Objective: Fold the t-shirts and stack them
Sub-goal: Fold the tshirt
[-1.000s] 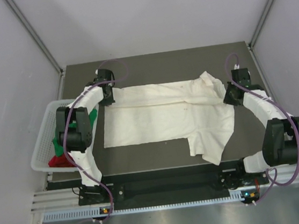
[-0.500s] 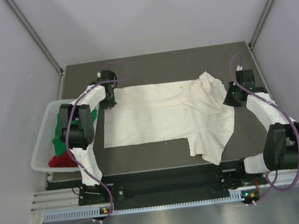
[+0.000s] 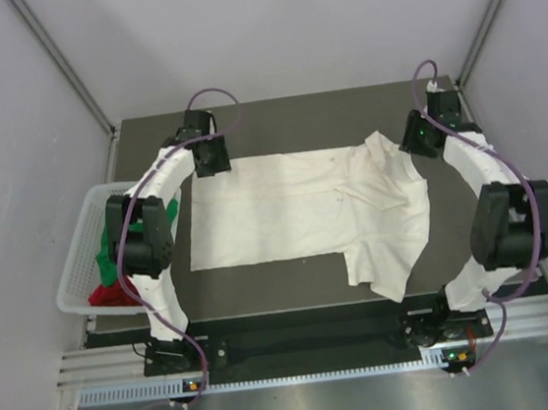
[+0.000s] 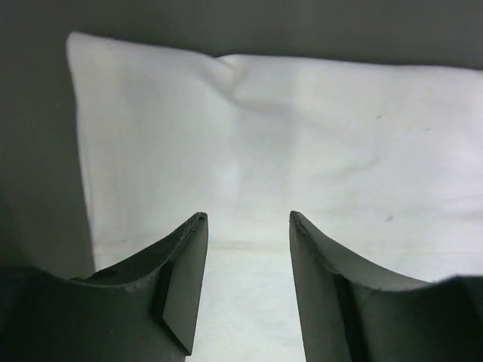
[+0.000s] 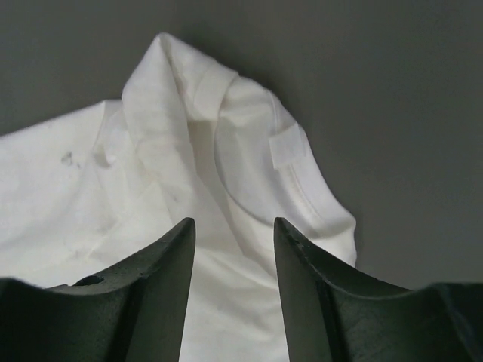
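Green t-shirt (image 3: 107,252) and red t-shirt (image 3: 113,295) sit bunched in the white mesh basket (image 3: 78,255) off the left edge of the tabletop (image 3: 285,125). Both are mostly hidden behind the left arm (image 3: 145,241) and the basket wall, so only scraps of colour show and I cannot tell any folds. Cream-white t-shirt (image 3: 300,217) lies spread across the middle of the tabletop, body flat to the left, collar end rumpled to the right, one sleeve hanging toward the near edge. From the top camera the fingertips of both claws are too small and dark to read. Left wrist camera: left claw (image 4: 245,226) has its jaws parted with nothing between them and cloth showing through the gap, poised over the far-left corner of the tee. The tips are clear of the fabric. Right wrist camera: right claw (image 5: 232,230) is likewise spread and holding nothing, aimed at the bunched collar (image 5: 226,113). Again there is no contact. A small white tag (image 5: 287,154) shows inside the neckline, with no writing legible on it. A few faint dark specks (image 5: 68,158) mark the cloth. No brand or print is readable anywhere.
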You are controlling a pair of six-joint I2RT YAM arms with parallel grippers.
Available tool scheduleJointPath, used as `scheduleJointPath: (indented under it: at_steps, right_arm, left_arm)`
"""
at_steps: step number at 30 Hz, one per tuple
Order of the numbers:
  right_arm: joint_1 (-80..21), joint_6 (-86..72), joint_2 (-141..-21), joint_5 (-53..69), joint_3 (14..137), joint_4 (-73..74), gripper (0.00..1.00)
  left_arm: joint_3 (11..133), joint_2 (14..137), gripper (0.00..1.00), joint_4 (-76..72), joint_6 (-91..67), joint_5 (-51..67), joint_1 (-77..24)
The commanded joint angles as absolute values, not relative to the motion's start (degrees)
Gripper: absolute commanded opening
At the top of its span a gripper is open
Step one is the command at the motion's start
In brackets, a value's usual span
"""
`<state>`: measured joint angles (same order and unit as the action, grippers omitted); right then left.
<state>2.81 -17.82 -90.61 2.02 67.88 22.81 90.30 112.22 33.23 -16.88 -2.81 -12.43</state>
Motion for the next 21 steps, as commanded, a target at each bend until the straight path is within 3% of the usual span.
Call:
scheduleJointPath:
  at_steps: [1,6,16,21]
  right_arm:
    - [3.6,-15.0,-98.3,1.8,75.0,19.3,0.47]
    - [6.7,-9.8,-107.4,10.3,83.9,25.1,0.46]
    - [12.0,-1.2,-117.8,28.7,87.5,24.5,0.49]
    - [12.7,1.8,-122.6,28.0,91.9,26.5,0.52]
  left_arm:
    - [91.7,112.0,0.52,25.0,-20.4,3.8,-12.6]
    - [92.7,117.3,0.52,22.4,-22.3,3.8,-12.6]
    - [97.1,126.6,0.52,23.6,-23.2,-3.2,-12.5]
    - [99.1,130.1,0.52,25.4,-23.0,-6.5,-12.5]
